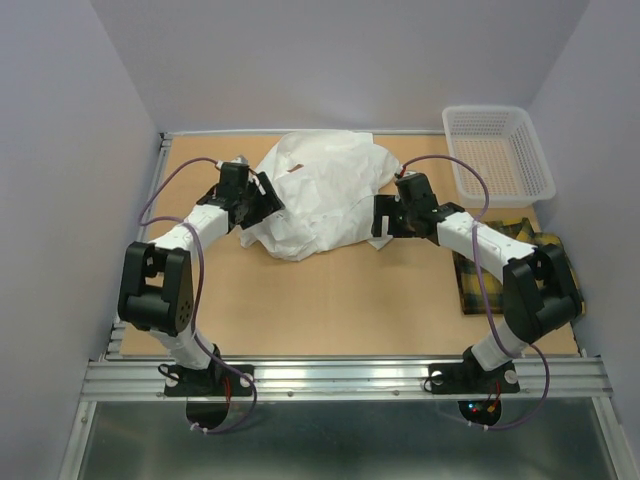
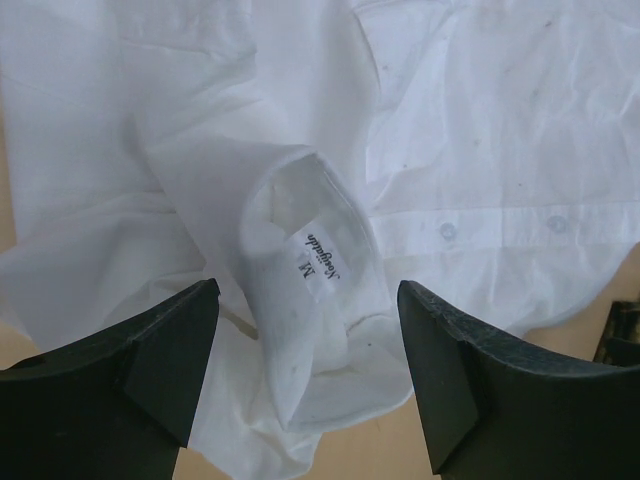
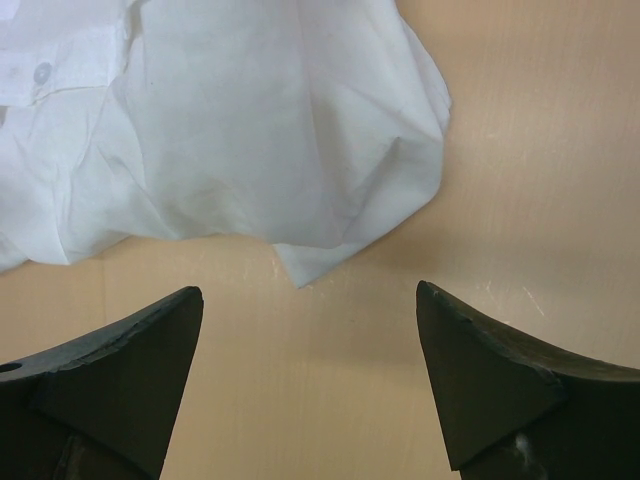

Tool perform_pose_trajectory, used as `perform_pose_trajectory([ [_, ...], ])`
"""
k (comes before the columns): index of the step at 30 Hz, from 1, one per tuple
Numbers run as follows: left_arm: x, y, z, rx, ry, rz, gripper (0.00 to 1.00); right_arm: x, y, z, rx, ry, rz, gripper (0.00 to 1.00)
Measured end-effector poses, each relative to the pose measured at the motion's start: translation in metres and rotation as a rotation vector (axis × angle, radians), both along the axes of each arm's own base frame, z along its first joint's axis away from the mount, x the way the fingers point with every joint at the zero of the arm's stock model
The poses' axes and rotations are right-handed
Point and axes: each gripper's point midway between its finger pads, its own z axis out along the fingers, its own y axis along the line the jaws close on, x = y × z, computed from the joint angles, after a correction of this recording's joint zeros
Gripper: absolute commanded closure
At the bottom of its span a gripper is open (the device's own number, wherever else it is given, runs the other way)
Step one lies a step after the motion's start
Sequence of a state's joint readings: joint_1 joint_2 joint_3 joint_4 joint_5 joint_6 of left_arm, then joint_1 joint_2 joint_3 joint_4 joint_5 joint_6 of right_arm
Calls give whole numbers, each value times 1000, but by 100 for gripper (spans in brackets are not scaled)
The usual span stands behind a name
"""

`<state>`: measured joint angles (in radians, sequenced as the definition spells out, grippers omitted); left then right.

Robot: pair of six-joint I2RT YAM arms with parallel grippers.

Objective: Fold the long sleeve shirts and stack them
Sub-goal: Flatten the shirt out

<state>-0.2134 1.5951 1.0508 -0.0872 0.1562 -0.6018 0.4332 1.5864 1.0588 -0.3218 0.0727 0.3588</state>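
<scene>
The white shirt [image 1: 315, 195] lies crumpled in a heap at the middle back of the table. My left gripper [image 1: 262, 200] is open at its left edge. In the left wrist view the collar with its size label [image 2: 320, 262] lies between my open fingers [image 2: 160, 345]. My right gripper [image 1: 384, 220] is open at the heap's right edge. In the right wrist view a corner of the white shirt [image 3: 300, 268] lies just beyond the open fingertips [image 3: 470, 380], over bare table. The plaid shirt [image 1: 500, 260] lies folded at the right edge, partly under my right arm.
A white mesh basket [image 1: 497, 152] stands at the back right corner. Purple walls close in the table on three sides. The metal rail with the arm bases [image 1: 340, 378] runs along the near edge.
</scene>
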Motion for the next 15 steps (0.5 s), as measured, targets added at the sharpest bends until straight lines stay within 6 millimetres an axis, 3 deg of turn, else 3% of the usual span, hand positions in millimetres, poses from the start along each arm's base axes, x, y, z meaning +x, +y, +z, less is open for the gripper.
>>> perform_pose_trajectory([
  [5,5,-9,-31,34,71,-23,21,-1,1,0,5,3,1,8],
  [10,4,-26,-47,57,104,-59,21,-2,5,-1,25,6,15,8],
  [13,3,-37,-49,62,103,-82,29,-3,7,-2,33,9,20,8],
  [15,3,-41,-51,65,104,-90,40,-3,8,-2,42,10,22,8],
])
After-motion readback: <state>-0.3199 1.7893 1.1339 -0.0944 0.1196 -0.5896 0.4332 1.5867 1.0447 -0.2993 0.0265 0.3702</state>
